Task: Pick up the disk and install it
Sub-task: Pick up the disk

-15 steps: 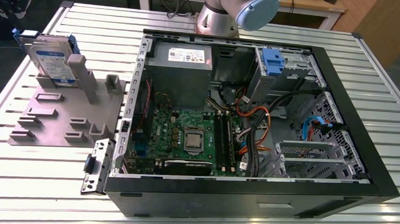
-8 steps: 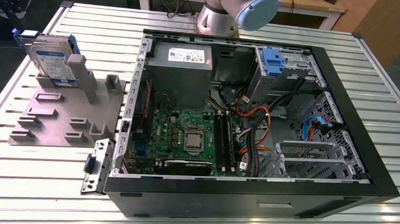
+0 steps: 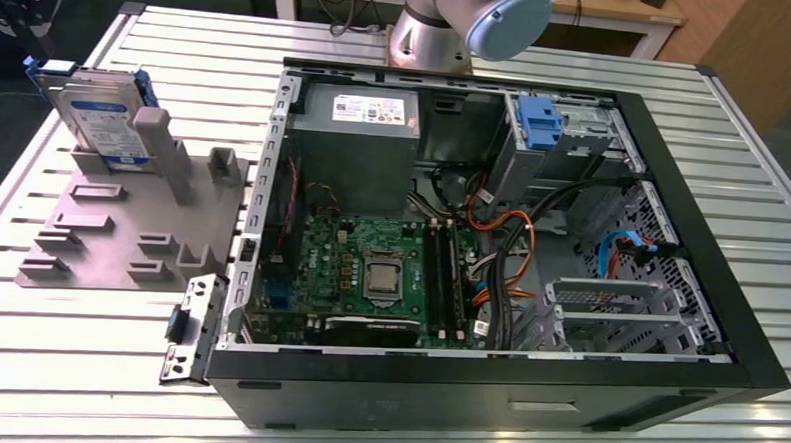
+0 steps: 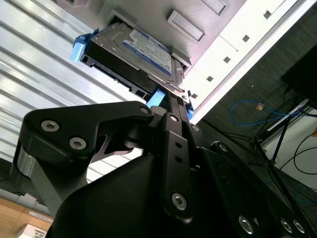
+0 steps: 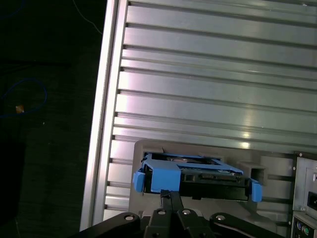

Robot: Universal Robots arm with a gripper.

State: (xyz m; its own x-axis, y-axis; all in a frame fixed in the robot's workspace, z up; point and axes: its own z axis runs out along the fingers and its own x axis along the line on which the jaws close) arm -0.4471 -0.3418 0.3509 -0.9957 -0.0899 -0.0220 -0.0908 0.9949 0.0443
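**Exterior view.** The disk (image 3: pixel 104 119) is a flat silver-grey slab with a blue-and-white label and a blue plastic bracket. It stands on edge in a slot of a grey moulded fixture (image 3: pixel 101 239) at the exterior view's upper left. The fixture rests on the ribbed aluminium table (image 3: pixel 42 356), and an open black computer case (image 3: pixel 495 391) lies beside it, toward the exterior view's right.

**Second wrist view.** The tool (image 4: pixel 171 111), made of matt black bolted links, is pressed together with nothing pinched. The disk's labelled face shows beyond it.

**First wrist view.** The tool's tip overlaps the disk's connector edge, which is framed by the blue bracket.
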